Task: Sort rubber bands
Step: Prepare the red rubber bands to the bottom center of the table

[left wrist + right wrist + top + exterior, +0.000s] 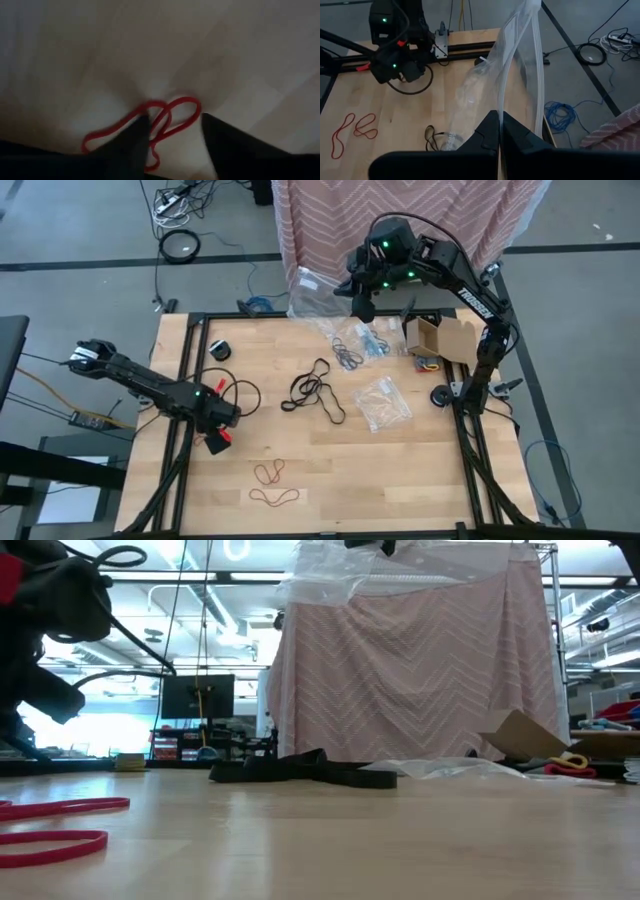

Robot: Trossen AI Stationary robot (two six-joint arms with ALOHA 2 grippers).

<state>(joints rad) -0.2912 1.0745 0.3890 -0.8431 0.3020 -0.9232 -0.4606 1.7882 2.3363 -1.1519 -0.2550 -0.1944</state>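
Arms work at opposite ends of the bench (400,470). The left arm reaches low across the near-left side, its claw (172,132) angled down with fingers spread apart just over a red rubber band (150,122) lying loose on the wood; a second red band (276,497) rests nearer the front edge. The right arm is raised high over the far edge, its claw (500,132) pinched together on a clear plastic bag (512,65) that hangs down. Black bands (312,388) lie mid-bench.
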